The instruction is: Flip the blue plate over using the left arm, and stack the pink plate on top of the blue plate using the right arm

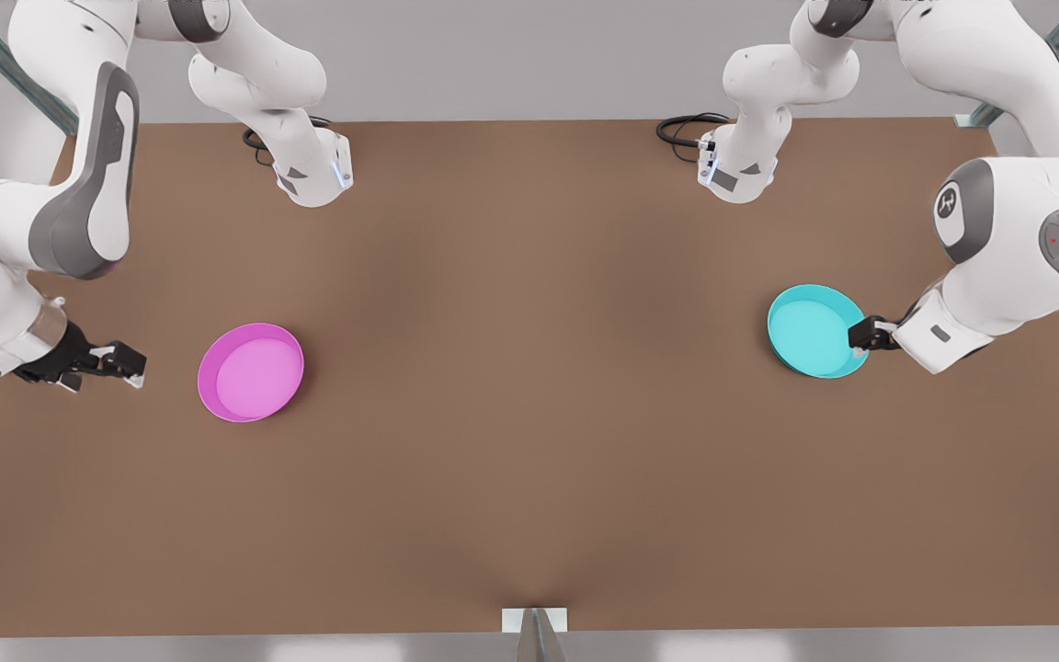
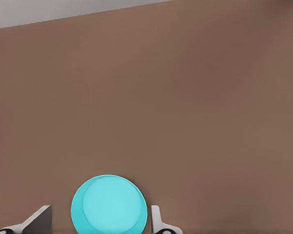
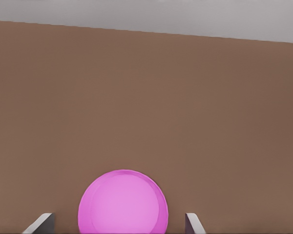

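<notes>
Blue plate, open side up, on the brown table at the front view's right, lying flat. At its right-hand rim, the left gripper, low and level with the table, not pinched on the rim; in the left wrist view, plate centred between spread fingertips. No long axis on a round dish: rim dead ahead of the fingers. Pink plate, flat and open side up, well apart at the front view's left. Right gripper beside it, short of the rim, fingers parted, plate straight ahead between them.
</notes>
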Available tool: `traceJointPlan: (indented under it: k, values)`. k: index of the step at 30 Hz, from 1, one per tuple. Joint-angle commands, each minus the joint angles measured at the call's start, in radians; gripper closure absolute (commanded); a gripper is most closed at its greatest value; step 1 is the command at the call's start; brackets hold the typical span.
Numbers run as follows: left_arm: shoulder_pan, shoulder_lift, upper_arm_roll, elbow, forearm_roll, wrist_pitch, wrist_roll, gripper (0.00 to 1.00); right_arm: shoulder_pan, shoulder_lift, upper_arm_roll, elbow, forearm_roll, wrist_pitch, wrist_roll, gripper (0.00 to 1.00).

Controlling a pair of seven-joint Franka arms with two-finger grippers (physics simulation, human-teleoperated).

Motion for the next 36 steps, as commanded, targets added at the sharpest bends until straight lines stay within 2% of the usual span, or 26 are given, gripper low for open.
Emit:
traceJointPlan:
  k: [1, 3, 5, 8, 11, 13, 21, 26, 35, 36]
  values:
    - [0.0, 0.001, 0.0, 0.0, 0.002, 0.0, 0.001, 0.0, 0.013, 0.007, 0.001, 0.016, -0.001, -0.001, 0.002, 0.0]
    - [0.002, 0.016, 0.0, 0.0, -0.001, 0.0, 0.009, 0.0, 0.011, 0.016, 0.004, 0.028, 0.009, -0.003, 0.003, 0.0]
    - [0.066, 0.071, 0.034, -0.008, -0.114, -0.002, 0.022, 0.0, 0.014, 0.004, 0.004, 0.022, 0.009, -0.027, 0.046, 0.0]
    - [0.075, 0.11, 0.202, -0.15, -0.277, 0.031, 0.314, 0.0, 0.016, 0.01, 0.007, 0.027, 0.009, -0.042, 0.118, 0.0]
    - [0.083, 0.113, 0.304, -0.322, -0.366, 0.135, 0.527, 0.0, 0.014, 0.015, 0.007, 0.027, 0.009, -0.038, 0.109, 0.0]
    - [0.098, 0.16, 0.365, -0.35, -0.406, 0.163, 0.696, 0.0, 0.014, 0.019, 0.007, 0.027, 0.009, -0.033, 0.104, 0.0]
    - [0.15, 0.298, 0.385, -0.36, -0.408, 0.156, 0.794, 0.0, 0.011, 0.015, 0.005, 0.028, 0.009, -0.039, 0.103, 0.0]
    - [0.15, 0.366, 0.413, -0.379, -0.405, 0.219, 0.946, 0.0, 0.011, 0.015, 0.005, 0.028, 0.009, -0.041, 0.104, 0.0]
    - [0.15, 0.43, 0.41, -0.391, -0.422, 0.23, 0.969, 0.0, 0.01, 0.015, 0.005, 0.028, 0.009, -0.042, 0.103, 0.0]
    - [0.15, 0.433, 0.408, -0.391, -0.423, 0.232, 0.969, 0.09, 0.01, 0.015, 0.005, 0.028, 0.009, -0.042, 0.103, 0.0]
